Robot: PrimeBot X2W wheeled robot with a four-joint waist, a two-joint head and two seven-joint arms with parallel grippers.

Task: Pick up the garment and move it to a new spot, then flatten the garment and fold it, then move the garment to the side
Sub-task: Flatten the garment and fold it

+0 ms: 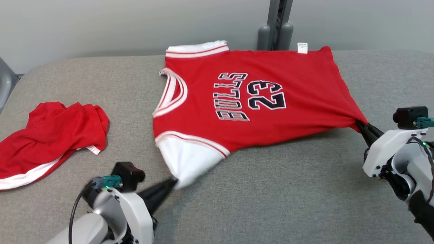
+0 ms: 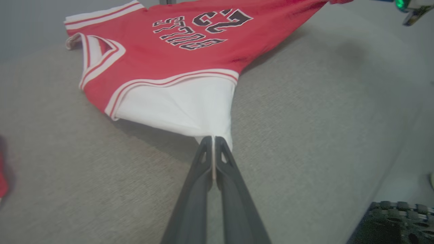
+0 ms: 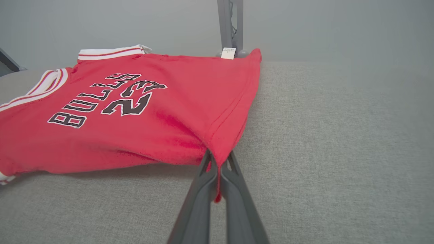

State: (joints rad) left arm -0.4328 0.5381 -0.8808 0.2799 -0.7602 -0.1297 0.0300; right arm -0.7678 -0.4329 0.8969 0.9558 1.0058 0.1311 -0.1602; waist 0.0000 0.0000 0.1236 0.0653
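The red Bulls jersey [image 1: 257, 98] lay print-up on the grey padded table [image 1: 271, 189], collar toward my left and hem toward my right. Its far edge rested on the surface and its near edge was drawn up off it. My left gripper [image 2: 213, 140] was pinched tight on the tip of the white sleeve [image 2: 183, 108]. My right gripper [image 3: 218, 159] was clamped on the near hem corner [image 3: 225, 145], with a fold of red cloth squeezed between the fingers.

Between the two pinches the near edge sagged and cast a shadow, so I judged the jersey light and limp, with no stiffness of its own. It would follow the two corners and drape in the middle. The knit looked soft rather than slippery, so thin pinches at the corners seemed enough, though so small a bite might slide out under a hard tug. For flattening, I reckoned these two near corners were the right holds, drawn apart evenly.

Red shorts [image 1: 51, 139] lay crumpled well apart on my left, and a white label [image 1: 302, 47] showed at the far hem.
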